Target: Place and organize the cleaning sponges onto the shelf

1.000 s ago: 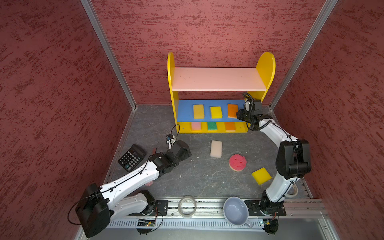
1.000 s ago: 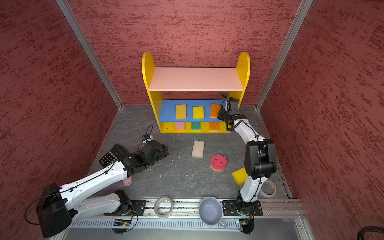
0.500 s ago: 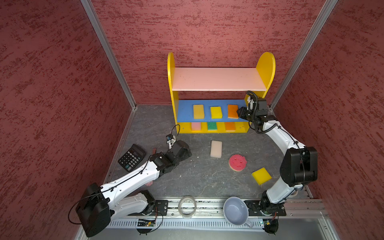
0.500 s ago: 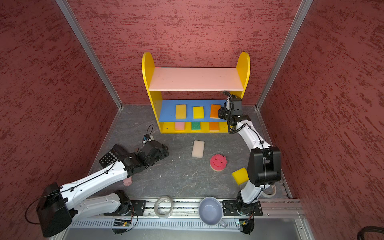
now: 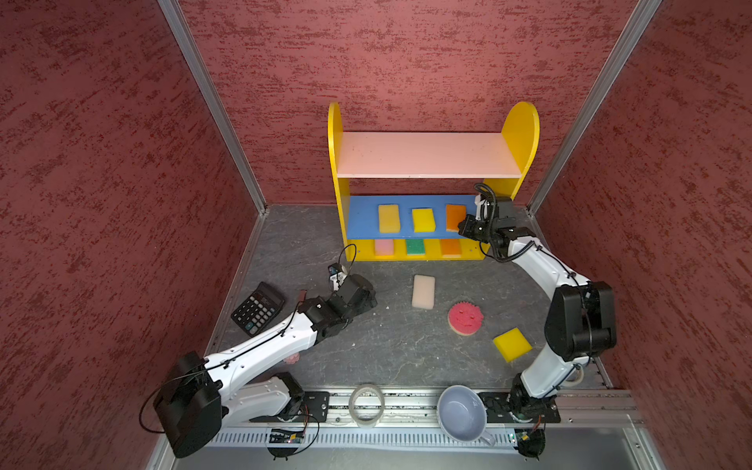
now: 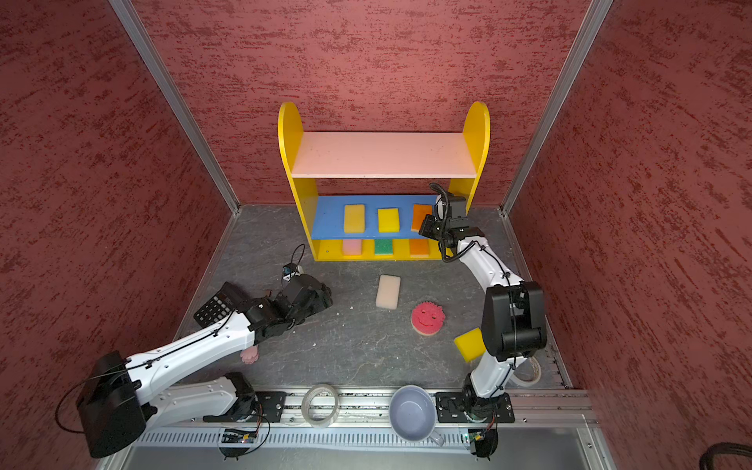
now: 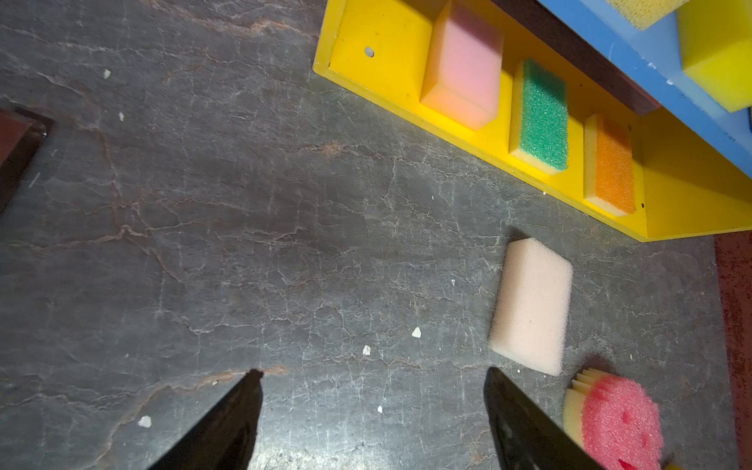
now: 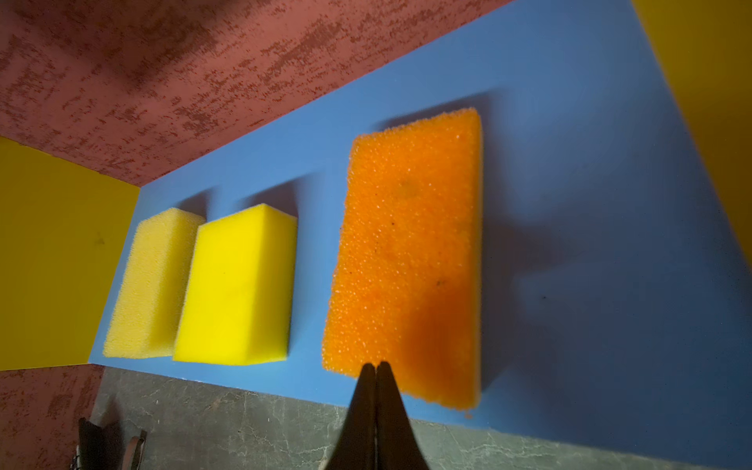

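Observation:
The shelf (image 5: 519, 134) stands at the back. Its blue middle board (image 8: 569, 171) carries a pale yellow sponge (image 5: 388, 218), a yellow sponge (image 5: 423, 219) and an orange sponge (image 8: 407, 252). Pink (image 7: 464, 69), green (image 7: 543, 116) and orange (image 7: 610, 167) sponges lie on its yellow base. On the floor lie a white sponge (image 5: 423, 291), a round red smiley sponge (image 5: 465, 318) and a yellow sponge (image 5: 512, 344). My right gripper (image 8: 376, 365) is shut and empty at the orange sponge's near edge. My left gripper (image 7: 372, 372) is open over bare floor, left of the white sponge.
A black calculator (image 5: 257, 308) lies by the left wall. A pink paw stick (image 5: 291, 358) peeks from under the left arm. A clear tape roll (image 5: 366, 405) and a grey cup (image 5: 462, 413) sit on the front rail. Another tape roll (image 6: 529, 372) lies behind the right arm's base.
My right gripper has closed its jaws at the blue board's front. The orange sponge stays on the board. The left arm has not moved.

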You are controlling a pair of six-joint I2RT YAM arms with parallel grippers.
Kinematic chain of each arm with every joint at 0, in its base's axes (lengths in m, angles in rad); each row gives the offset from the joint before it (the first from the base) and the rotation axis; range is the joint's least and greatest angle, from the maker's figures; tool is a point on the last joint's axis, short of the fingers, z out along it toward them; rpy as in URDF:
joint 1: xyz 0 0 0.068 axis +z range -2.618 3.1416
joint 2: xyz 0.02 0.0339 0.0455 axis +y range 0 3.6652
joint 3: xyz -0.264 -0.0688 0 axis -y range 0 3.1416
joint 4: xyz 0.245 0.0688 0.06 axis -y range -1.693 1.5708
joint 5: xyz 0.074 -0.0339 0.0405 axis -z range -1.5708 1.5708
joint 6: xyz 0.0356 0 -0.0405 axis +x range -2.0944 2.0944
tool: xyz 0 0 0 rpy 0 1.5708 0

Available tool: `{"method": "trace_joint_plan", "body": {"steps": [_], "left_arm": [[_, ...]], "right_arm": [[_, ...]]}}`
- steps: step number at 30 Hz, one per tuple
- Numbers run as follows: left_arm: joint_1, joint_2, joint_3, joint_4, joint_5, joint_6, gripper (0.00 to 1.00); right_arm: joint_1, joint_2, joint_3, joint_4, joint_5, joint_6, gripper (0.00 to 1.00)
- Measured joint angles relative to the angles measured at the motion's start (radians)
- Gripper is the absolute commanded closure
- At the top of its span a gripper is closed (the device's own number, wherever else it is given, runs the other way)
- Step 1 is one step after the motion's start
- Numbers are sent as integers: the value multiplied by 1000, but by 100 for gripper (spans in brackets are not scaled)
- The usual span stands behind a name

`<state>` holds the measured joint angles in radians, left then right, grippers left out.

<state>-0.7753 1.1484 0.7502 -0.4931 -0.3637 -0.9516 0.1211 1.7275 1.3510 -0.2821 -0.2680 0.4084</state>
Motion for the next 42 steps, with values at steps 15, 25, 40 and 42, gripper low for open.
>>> {"method": "trace_joint_plan", "body": {"steps": [15,25,40,42], "left_arm": [[0,0,0,-1,0,0,15],[0,0,0,-1,0,0,15],[-5,0,0,0,0,0,15],[-10,0,0,0,-1,0,15]], "right_arm": [[-3,12,10,-14,26,-1,93],[-14,13,28,-37,37,-1,92],[-14,13,29,-38,23,4,89],[-13,13,28,-37,21,6,89]]}}
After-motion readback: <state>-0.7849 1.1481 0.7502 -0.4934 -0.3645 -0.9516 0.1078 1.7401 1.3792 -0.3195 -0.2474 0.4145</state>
